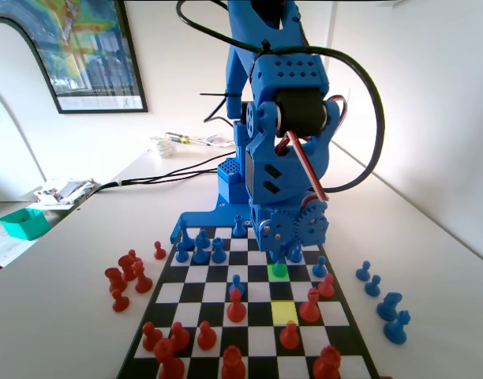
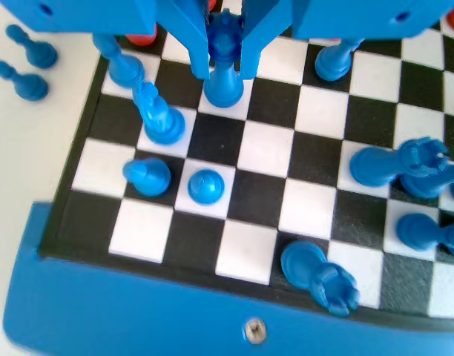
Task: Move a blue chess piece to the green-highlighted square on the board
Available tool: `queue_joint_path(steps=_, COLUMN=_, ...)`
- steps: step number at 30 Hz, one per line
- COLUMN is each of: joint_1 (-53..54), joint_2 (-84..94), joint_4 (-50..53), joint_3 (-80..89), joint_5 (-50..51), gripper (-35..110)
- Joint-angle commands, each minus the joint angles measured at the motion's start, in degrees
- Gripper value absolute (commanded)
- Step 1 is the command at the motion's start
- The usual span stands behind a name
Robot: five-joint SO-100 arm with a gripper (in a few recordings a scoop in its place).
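A white desk (image 1: 60,260) beside a pale wall carries the black-and-white checkered board (image 1: 249,339). On the board's green-highlighted square (image 1: 279,271) the blue plastic chess piece is seen upright, base on the square, its head enclosed by the blue gripper (image 2: 225,55), whose jaws appear pressed against it from directly above.
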Motion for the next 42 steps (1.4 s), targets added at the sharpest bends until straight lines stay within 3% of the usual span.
queue_joint_path(steps=1, joint_1=-0.1, joint_2=1.5, joint_4=4.6, joint_3=-3.3, joint_5=-3.0, gripper=5)
queue_joint_path(steps=13, joint_1=1.7, joint_2=1.7, joint_4=0.1, joint_3=-3.6, joint_5=-3.0, gripper=8)
queue_joint_path(steps=24, joint_1=1.6, joint_2=1.7, joint_4=2.5, joint_3=-4.8, joint_5=-5.2, gripper=14)
queue_joint_path(steps=37, joint_1=2.8, joint_2=8.7, joint_4=20.5, joint_3=-17.7, joint_5=-6.6, gripper=14)
queue_joint_path(steps=42, joint_1=2.8, joint_2=14.7, joint_4=32.3, joint_3=-25.9, joint_5=-5.8, gripper=4)
